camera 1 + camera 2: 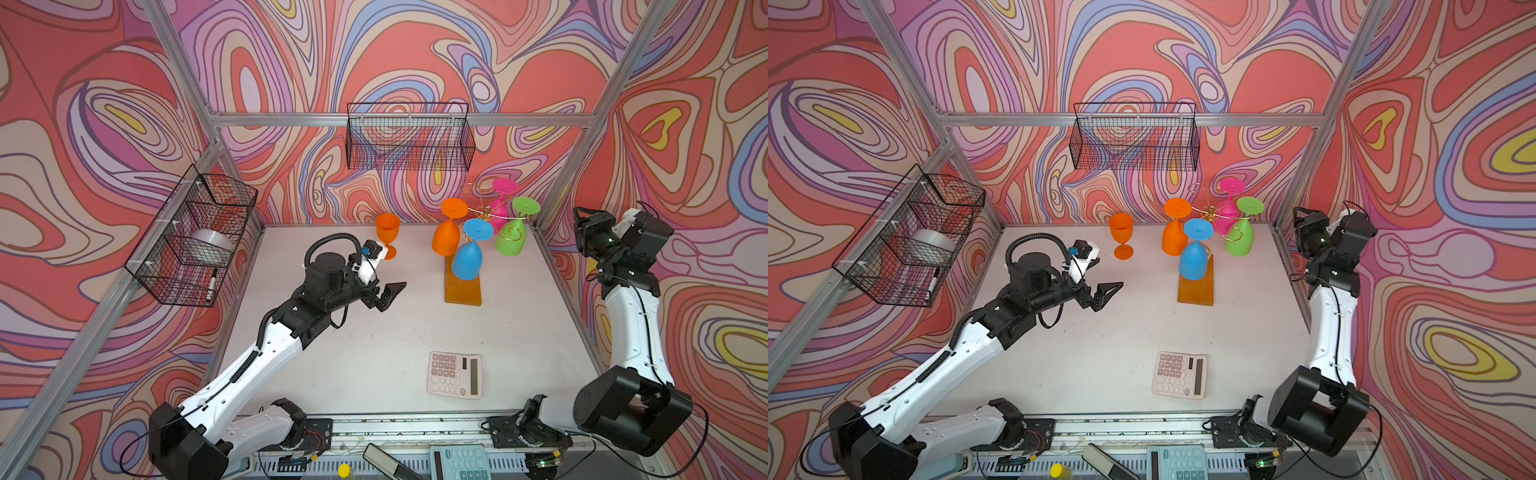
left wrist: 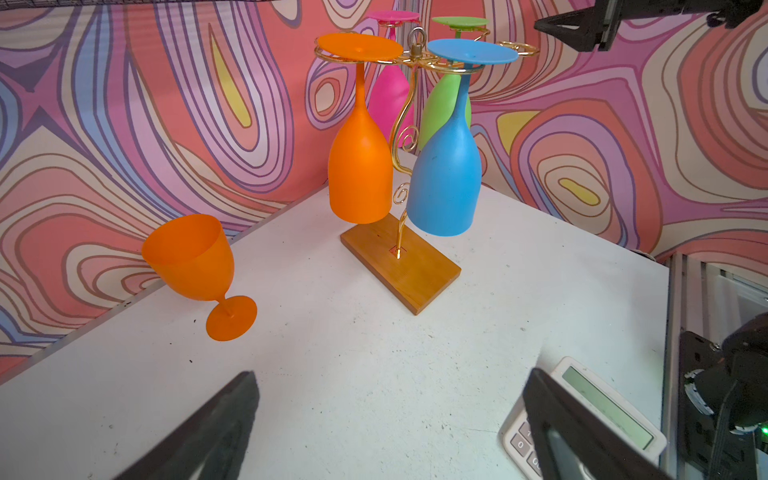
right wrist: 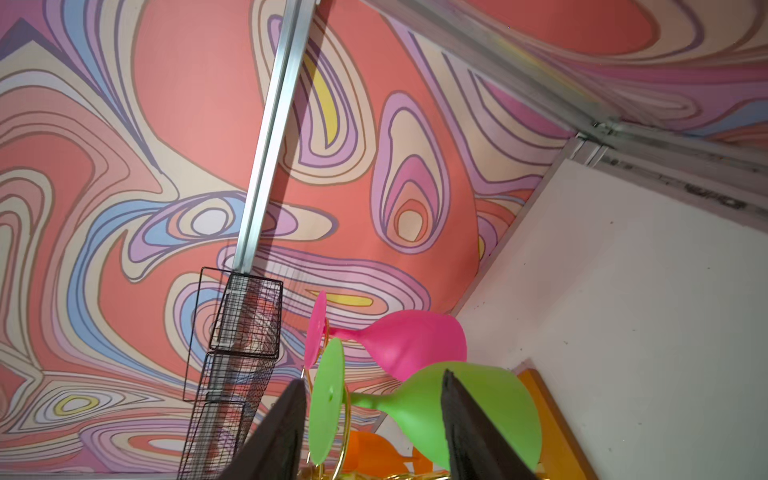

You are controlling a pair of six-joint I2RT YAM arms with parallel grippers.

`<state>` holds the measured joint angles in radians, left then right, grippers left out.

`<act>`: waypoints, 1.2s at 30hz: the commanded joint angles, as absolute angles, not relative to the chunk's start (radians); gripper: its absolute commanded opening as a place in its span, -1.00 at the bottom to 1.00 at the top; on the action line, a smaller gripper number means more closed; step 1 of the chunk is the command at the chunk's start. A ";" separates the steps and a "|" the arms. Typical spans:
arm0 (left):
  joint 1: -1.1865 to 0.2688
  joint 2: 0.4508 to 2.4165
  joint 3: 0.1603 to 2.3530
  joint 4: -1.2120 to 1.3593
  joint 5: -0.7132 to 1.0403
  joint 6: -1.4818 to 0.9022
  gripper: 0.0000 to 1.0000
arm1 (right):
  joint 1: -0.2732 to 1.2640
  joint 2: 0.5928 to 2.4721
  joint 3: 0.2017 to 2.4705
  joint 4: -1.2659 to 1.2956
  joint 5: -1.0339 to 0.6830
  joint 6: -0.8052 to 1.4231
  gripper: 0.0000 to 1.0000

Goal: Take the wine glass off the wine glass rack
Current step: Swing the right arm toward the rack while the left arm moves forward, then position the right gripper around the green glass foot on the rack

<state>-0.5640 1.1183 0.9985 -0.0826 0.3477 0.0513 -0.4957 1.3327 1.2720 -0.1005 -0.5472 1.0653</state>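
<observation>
I see a flat white table, its surface marked with small dark specks, with aluminium rails along the back and sides. Three things rest on it. The wine glass rack stands toward the back right on its flat, rectangular, amber-orange base. To its left, near the back edge and well apart from it, an orange wine glass stands upright on its foot. A pale calculator lies flat, keys up, near the front edge, in front of the rack.

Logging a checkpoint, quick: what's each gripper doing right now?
The left gripper is open and empty.
The right gripper is open, green wine glass just ahead, not gripped.
</observation>
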 commanded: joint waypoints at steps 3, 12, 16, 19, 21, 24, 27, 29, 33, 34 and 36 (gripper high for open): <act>-0.571 1.142 0.989 -0.017 0.387 0.046 1.00 | -0.496 1.318 1.276 -0.008 -0.637 1.127 -0.04; -0.572 1.186 0.984 0.012 0.422 0.016 1.00 | -0.495 1.358 1.305 0.009 -0.743 1.144 -0.11; -0.572 1.195 0.983 0.012 0.423 0.013 1.00 | -0.495 1.398 1.339 0.010 -0.779 1.149 -0.13; -0.572 1.198 0.982 0.012 0.424 0.012 1.00 | -0.493 1.423 1.340 0.034 -0.793 1.168 -0.17; -0.572 1.201 0.981 0.014 0.425 0.011 1.00 | -0.487 1.437 1.345 0.034 -0.790 1.164 -0.18; -0.572 1.203 0.980 0.015 0.424 0.014 1.00 | -0.468 1.459 1.362 0.029 -0.792 1.158 -0.22; -0.573 1.206 0.982 0.014 0.428 0.014 0.99 | -0.442 1.481 1.380 0.014 -0.789 1.142 -0.23; -0.573 1.207 0.981 0.014 0.429 0.013 1.00 | -0.429 1.494 1.387 0.014 -0.786 1.139 -0.24; -0.574 1.203 0.978 0.015 0.422 0.015 1.00 | -0.413 1.511 1.391 0.021 -0.774 1.143 -0.26; -0.574 1.202 0.978 0.016 0.421 0.015 1.00 | -0.406 1.515 1.392 0.022 -0.770 1.144 -0.26; -0.574 1.198 0.979 0.016 0.421 0.015 1.00 | -0.392 1.528 1.399 0.021 -0.763 1.143 -0.27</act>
